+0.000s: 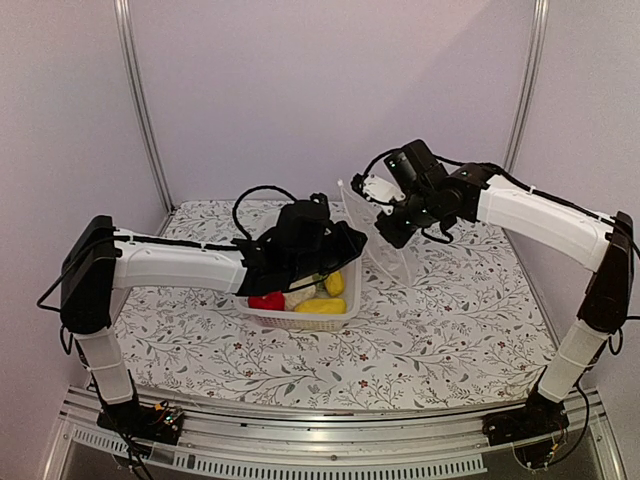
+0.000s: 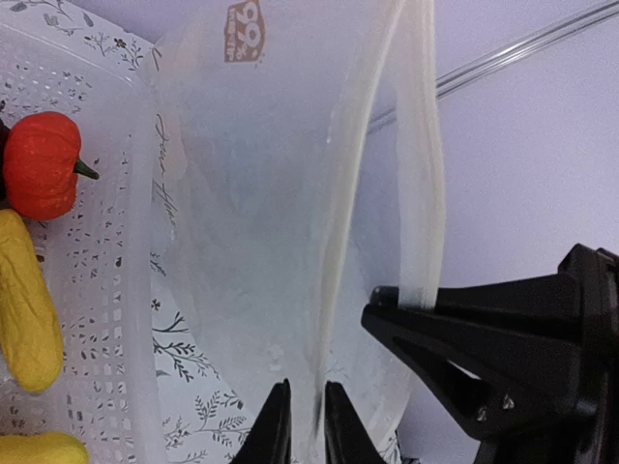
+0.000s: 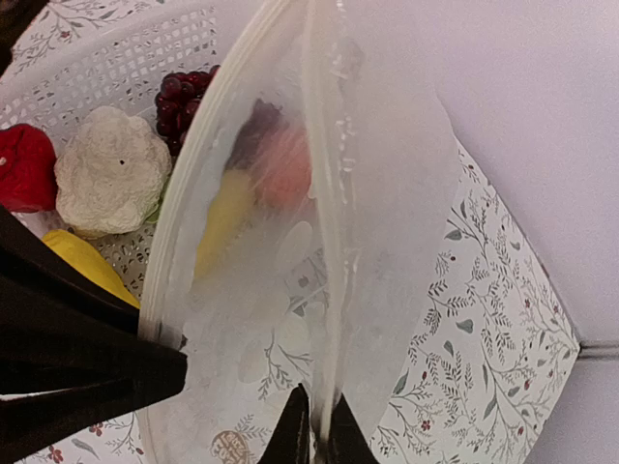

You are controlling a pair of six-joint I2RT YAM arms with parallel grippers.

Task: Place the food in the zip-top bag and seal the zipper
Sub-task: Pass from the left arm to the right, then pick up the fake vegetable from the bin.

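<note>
The zip-top bag [image 1: 385, 235] hangs in the air just right of the basket [image 1: 300, 322]. It stands upright between the two arms, with its lower edge down near the counter [image 1: 450, 330]. Its mouth is pulled into a long, narrow opening, and the zipper [image 2: 426, 174] shows as a thicker whitish strip along each lip. The left jaws are clamped on one lip of the mouth and the right jaws are pinched together on the opposite lip, so the film is stretched between them.

The bag looks empty. The blurred yellow, pink and dark patches seen through it from the right wrist are probably food lying behind the film.

All the food I can see is in the basket: the red pepper [image 3: 24, 166], the cauliflower [image 3: 111, 169], the grape bunch [image 3: 184, 92], the yellow pieces [image 2: 24, 300] and the pumpkin [image 2: 39, 164].

The bag is thin, light and floppy, and likely slippery. It has no shape of its own and would sag shut if either lip were let go. The zipper strip is the only stiffer part, so the lip at or just below it is the place to hold. The toy produce looks light and firm, and a grip across the middle should do. The rounded pieces may roll.
</note>
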